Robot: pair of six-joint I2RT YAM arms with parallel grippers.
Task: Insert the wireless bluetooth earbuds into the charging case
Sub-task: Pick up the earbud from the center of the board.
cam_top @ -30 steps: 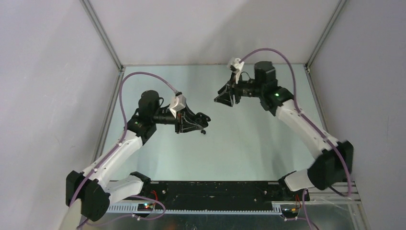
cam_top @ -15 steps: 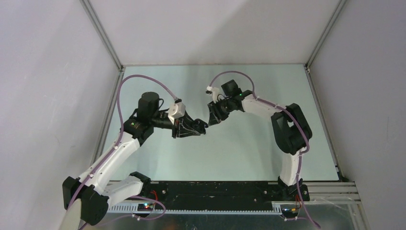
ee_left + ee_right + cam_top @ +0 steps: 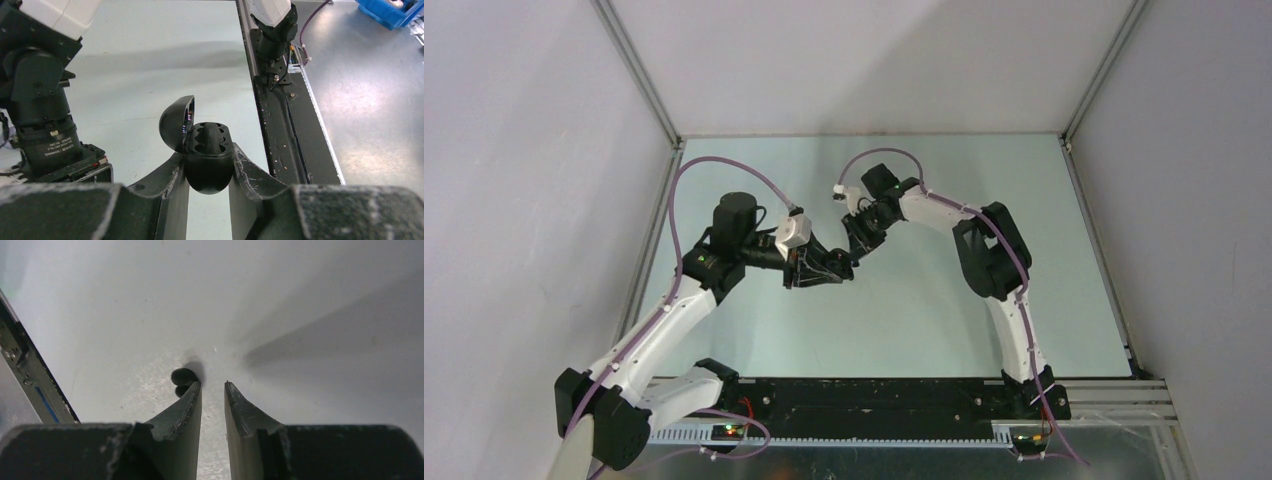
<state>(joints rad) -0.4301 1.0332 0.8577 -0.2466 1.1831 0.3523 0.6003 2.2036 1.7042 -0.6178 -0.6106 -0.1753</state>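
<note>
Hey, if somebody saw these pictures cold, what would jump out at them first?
The open black case is clamped in the left gripper mid-table. Well below it, near the table top, the right gripper has its jaws narrowly apart and empty, with a tiny black bud just outside one fingertip.

Overhead camera spans the table [image 3: 924,310]; wrist cameras hover close.
</note>
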